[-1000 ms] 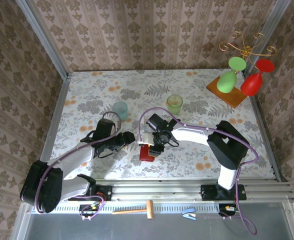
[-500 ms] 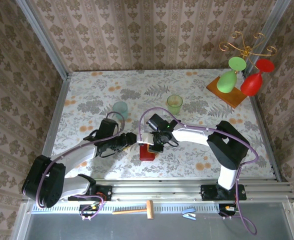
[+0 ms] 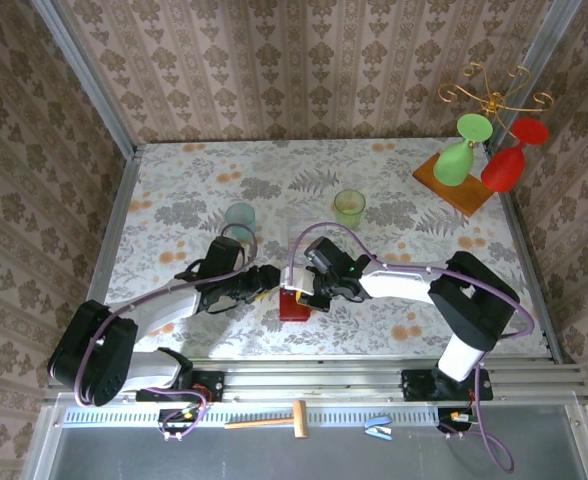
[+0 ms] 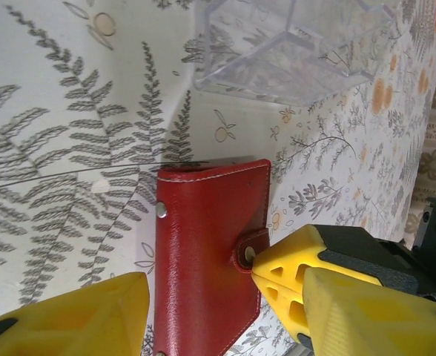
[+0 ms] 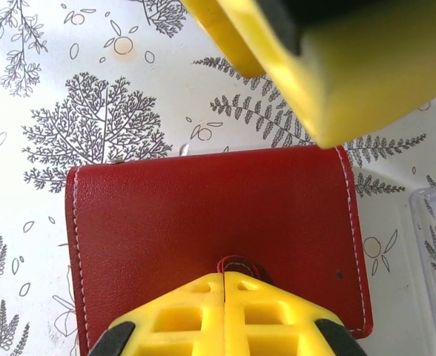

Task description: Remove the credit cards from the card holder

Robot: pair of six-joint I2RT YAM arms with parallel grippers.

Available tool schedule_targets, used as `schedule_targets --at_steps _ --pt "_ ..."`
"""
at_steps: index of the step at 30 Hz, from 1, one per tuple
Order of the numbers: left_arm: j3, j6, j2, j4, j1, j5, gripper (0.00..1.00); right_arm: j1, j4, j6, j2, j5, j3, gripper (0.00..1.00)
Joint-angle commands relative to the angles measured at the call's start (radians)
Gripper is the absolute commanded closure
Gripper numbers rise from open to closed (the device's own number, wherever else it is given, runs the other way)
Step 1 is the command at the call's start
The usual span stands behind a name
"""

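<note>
Centrally, near the table's (image 3: 174, 180) front edge, the closed red wallet (image 5: 210, 222) lying flat beside a clear box (image 4: 292, 44); right gripper (image 5: 224, 285) with fingers pinched together on its snap tab (image 5: 236, 265); left gripper (image 3: 270, 277) with fingers apart over the wallet's end

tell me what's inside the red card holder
Nothing inside shows: the card holder lies folded shut, red outer face up, the right hand closed at its snap tab. Its contents are covered.

red card holder (image 5: 203, 215), white fern-print table (image 5: 55, 96)
</note>
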Motion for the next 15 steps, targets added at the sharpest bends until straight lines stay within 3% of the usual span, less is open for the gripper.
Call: schedule_targets --at_steps 1,12,15 --pt "0.016 -0.047 0.033 0.067 -0.021 0.017 0.47 0.011 0.134 0.058 -0.039 0.039 -0.056 1.00" --pt "-0.041 -0.198 0.168 0.311 -0.073 0.031 0.76 0.028 0.379 0.150 -0.066 0.078 -0.177 1.00" --pt "-0.064 -0.210 0.183 0.320 -0.073 0.025 0.79 0.032 0.430 0.174 -0.074 0.097 -0.204 1.00"
